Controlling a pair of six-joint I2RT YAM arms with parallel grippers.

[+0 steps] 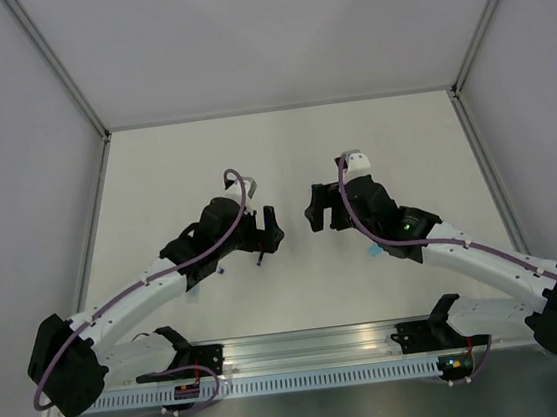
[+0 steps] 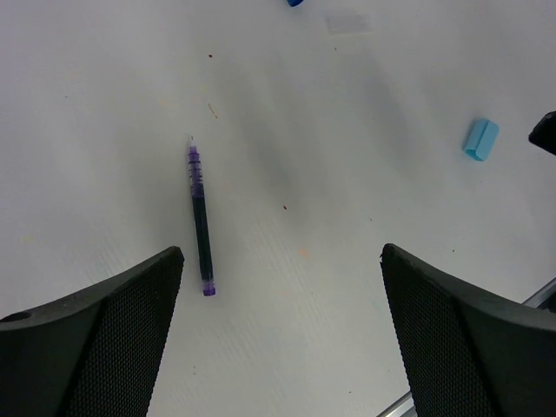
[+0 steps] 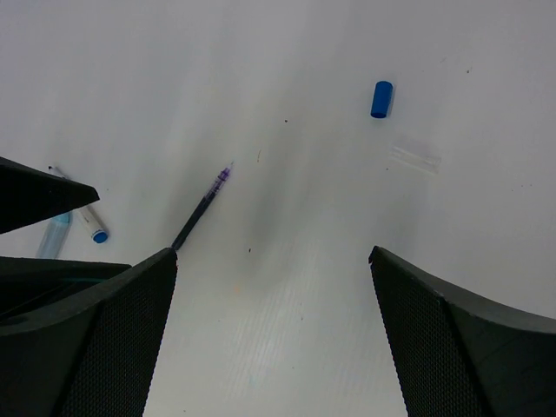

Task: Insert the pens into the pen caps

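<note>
White tabletop [image 1: 283, 158] bears the dark pen [image 2: 201, 221], flat and uncapped, with the dark blue cap [image 3: 381, 99] and light blue cap [image 2: 480, 139] well apart from it. Left gripper [image 2: 280, 252] and right gripper [image 3: 271, 254] hang spread and empty above the pen. Picking it up seems the step in hand, which calls for one to descend and close across its barrel.

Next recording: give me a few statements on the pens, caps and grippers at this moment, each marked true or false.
1. The left gripper and the right gripper are both open and empty. True.
2. The dark pen is clamped in the left gripper. False: it lies flat on the table, ungripped.
3. The dark blue cap sits on the dark pen. False: it lies by itself, apart from the pen.
4. The light blue cap lies loose on the table. True.
</note>
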